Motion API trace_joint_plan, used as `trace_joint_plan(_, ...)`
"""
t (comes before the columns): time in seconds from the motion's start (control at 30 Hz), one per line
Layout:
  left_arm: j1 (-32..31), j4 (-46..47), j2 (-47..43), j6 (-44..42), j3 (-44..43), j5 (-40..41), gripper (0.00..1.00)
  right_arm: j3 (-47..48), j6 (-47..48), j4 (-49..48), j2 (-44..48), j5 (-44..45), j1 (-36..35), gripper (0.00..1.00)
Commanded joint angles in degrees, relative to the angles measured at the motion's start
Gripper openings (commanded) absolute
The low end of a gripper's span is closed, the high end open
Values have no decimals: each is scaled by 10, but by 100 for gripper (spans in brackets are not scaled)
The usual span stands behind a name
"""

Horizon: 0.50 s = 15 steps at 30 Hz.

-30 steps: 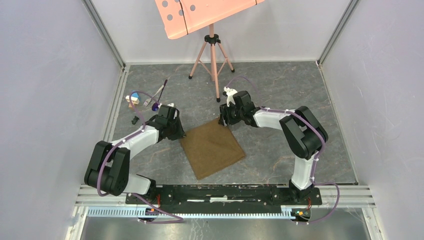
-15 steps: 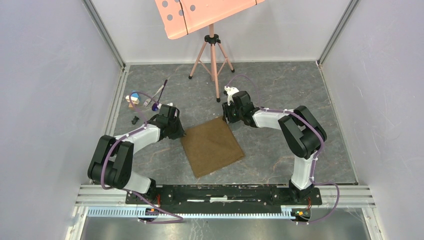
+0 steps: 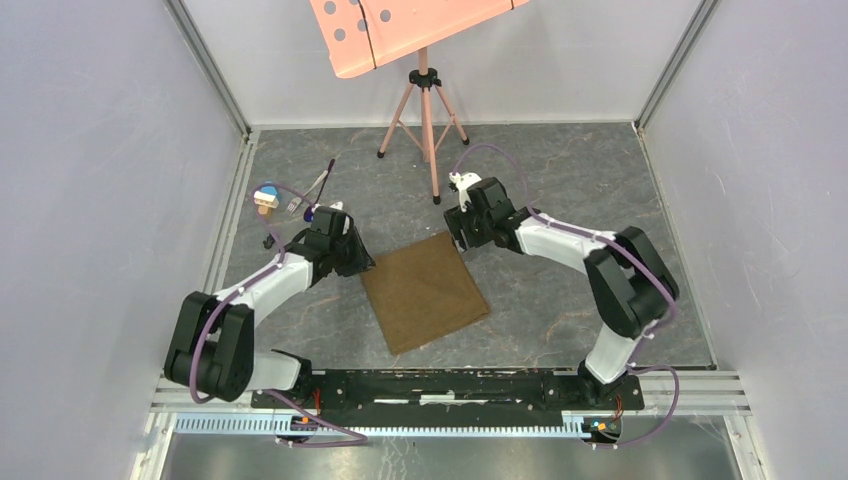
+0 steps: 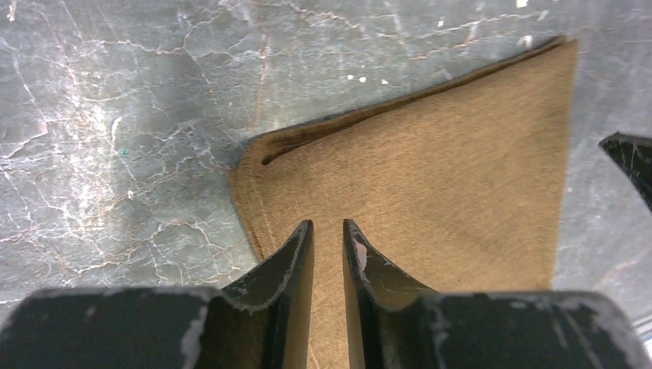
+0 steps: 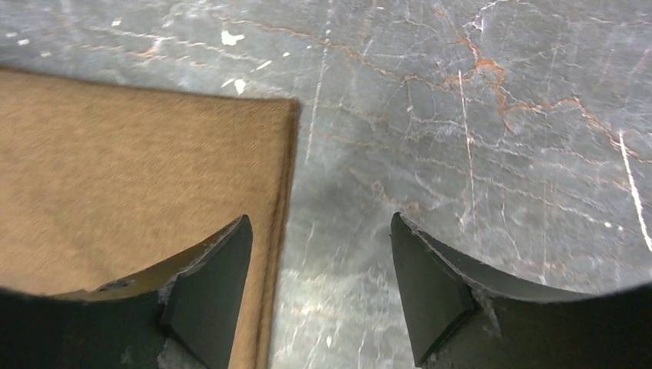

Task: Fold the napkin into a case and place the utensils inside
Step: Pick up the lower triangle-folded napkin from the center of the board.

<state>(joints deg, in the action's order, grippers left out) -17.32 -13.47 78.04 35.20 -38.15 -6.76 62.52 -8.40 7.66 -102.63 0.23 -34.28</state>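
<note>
Napkin [image 3: 425, 290]: olive-brown square cloth, flat at centre of grey marbled table [image 3: 560, 180].
Left gripper [image 4: 328, 223]: over left corner, jaws nearly together, nothing pinched.
Right gripper [image 5: 319, 217]: jaws wide, empty, at far corner.

Right pincer [image 5: 320, 217] spread wide; straddles napkin [image 5: 131, 177] edge

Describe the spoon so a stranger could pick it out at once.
From the pink stand's tripod, look left, where small things lie beyond the napkin. The spoon lies farthest right of them: thin dark handle, purple bowl, unlike the silver fork and blue-topped block.
</note>
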Motion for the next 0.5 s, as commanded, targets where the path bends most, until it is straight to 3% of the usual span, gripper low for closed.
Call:
trace_joint_plan(0.0,4,-13,-45,21,-7,-26,28,-38,23,33,82,-1,-20,74)
trace_joint_plan(0.47,4,-24,-116,18,-9,-102,39,-173,8,13,169,-6,-67,75)
